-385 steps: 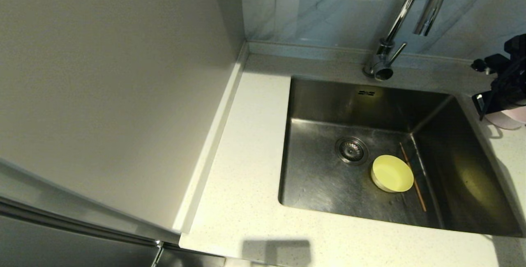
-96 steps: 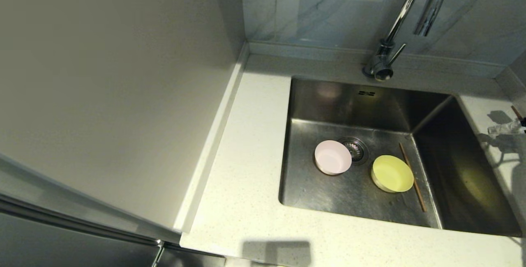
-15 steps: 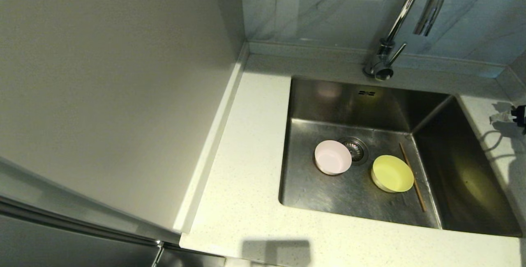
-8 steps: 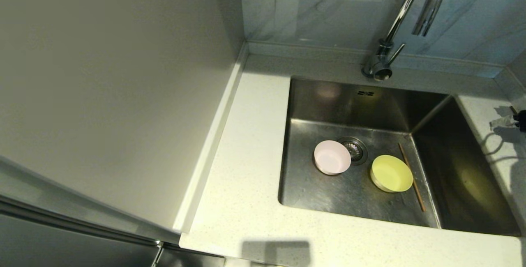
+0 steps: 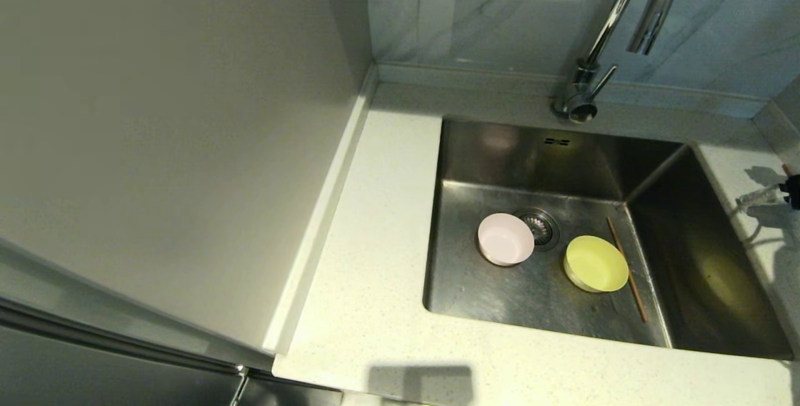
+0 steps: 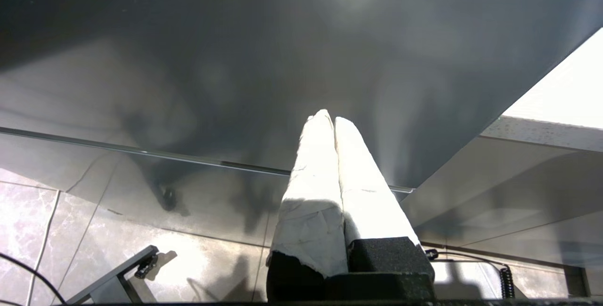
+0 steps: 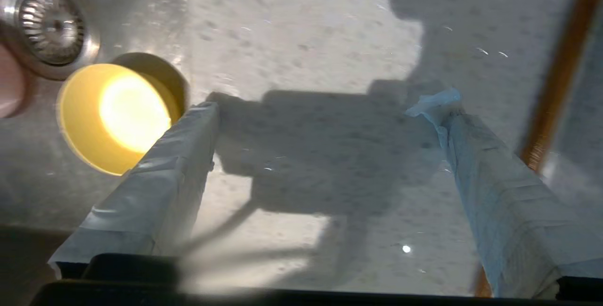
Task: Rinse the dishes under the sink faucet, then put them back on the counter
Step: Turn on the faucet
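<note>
The sink (image 5: pixel 531 150) holds a pale pink bowl (image 5: pixel 506 238) beside the drain, a yellow-green bowl (image 5: pixel 597 263) and one brown chopstick (image 5: pixel 628 278) along its right wall. The chrome faucet (image 5: pixel 615 19) arches above the back rim. My right gripper (image 7: pixel 322 108) hangs open over the speckled counter (image 5: pixel 375 268) right of the sink, nothing between its fingers. Another chopstick (image 7: pixel 560 70) lies on the counter just outside one finger. The yellow-green bowl (image 7: pixel 118 113) shows past the other finger. In the head view only a fingertip (image 5: pixel 753 196) pokes in at the right edge. My left gripper (image 6: pixel 330 117) is shut and parked low.
A tall pale panel (image 5: pixel 175 143) walls off the counter's left side, and blue-grey tile (image 5: pixel 500 12) stands behind the faucet. The round drain (image 5: pixel 539 228) sits mid-basin. The left wrist view faces a dark cabinet front (image 6: pixel 235 61) above a tiled floor (image 6: pixel 56 230).
At the right edge of the head view, my right gripper's visible fingertip has turned and sunk slightly toward the counter. The bowls and the chopstick in the sink lie where they were.
</note>
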You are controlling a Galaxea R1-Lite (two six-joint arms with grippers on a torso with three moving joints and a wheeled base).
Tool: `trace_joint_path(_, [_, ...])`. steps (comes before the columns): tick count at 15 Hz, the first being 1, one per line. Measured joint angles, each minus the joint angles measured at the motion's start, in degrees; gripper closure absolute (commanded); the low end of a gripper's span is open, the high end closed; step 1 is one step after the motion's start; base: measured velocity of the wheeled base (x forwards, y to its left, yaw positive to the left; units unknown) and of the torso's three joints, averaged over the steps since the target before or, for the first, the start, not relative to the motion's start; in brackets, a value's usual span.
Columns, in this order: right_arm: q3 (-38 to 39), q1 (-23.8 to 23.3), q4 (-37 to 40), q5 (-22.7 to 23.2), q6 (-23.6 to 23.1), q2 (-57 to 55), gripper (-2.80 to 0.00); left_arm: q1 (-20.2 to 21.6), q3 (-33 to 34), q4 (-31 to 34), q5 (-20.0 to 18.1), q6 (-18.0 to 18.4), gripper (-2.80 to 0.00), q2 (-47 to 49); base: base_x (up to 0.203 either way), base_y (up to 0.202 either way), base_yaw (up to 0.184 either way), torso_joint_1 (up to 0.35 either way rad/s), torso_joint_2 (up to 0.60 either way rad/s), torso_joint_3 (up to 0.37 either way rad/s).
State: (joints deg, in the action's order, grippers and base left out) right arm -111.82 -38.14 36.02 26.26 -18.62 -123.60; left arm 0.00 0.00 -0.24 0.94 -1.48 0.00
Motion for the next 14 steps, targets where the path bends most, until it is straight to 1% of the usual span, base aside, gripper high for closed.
trace_joint_path(2, [-1.00, 0.02, -0.57, 0.50, 0.72, 0.29, -2.80, -0.02, 0.00, 0.00, 0.02, 0.00, 0.00, 0.00, 0.000, 0.000, 0.000, 0.000, 0.00, 0.000])
trace_joint_path(5, [-1.55, 0.02, -6.62, 0.28, 2.51, 0.58, -2.80, -0.02, 0.00, 0.00, -0.01, 0.00, 0.00, 0.00, 0.000, 0.000, 0.000, 0.000, 0.00, 0.000])
trace_joint_path(6, [-1.55, 0.02, -7.93, -0.70, 2.69, 0.56, -2.80, -0.02, 0.00, 0.00, 0.00, 0.02, 0.00, 0.00, 0.000, 0.000, 0.000, 0.000, 0.00, 0.000])
trace_joint_path(9, [-1.57, -0.05, -8.49, -5.35, 2.68, 0.31, -2.80, 0.00, 0.00, 0.02, 0.00, 0.02, 0.00, 0.00, 0.000, 0.000, 0.000, 0.000, 0.00, 0.000])
trace_joint_path(14, [-1.46, -0.66, -8.49, -8.16, 2.11, -0.81, -2.80, 0.00, 0.00, 0.00, 0.00, 0.00, 0.00, 0.00, 0.000, 0.000, 0.000, 0.000, 0.00, 0.000])
